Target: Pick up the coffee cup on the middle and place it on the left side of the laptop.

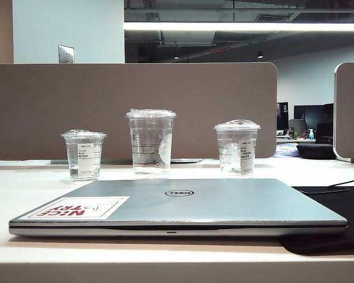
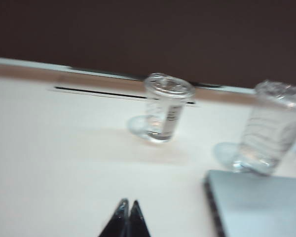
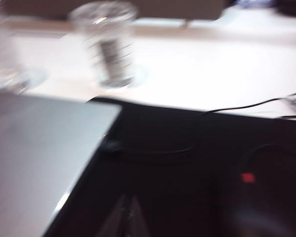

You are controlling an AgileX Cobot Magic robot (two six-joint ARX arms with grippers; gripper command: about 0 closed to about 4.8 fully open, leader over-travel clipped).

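the coffee cup [image 1: 151, 142] stands upright on the worktop [image 1: 23, 194] just behind the closed laptop [image 1: 183, 206], in the middle of a row of three clear cups, and it is the tallest of them. a shorter domed cup [image 1: 84, 154] stands behind the laptop's left end and another [image 1: 237, 147] behind its right half, each well apart from the coffee cup, which probably leaves room for fingers to come in around it. the left hand [image 2: 129, 218] hangs low over bare worktop near the laptop's left edge, its fingers pinched together and empty (only the dark tips show). the right hand [image 3: 127, 217] hovers over the black mat [image 3: 187, 168] by the laptop's right edge, seemingly closed too, though the blur leaves that uncertain. neither hand appears beyond the laptop in the exterior view, so the pick is not yet begun.
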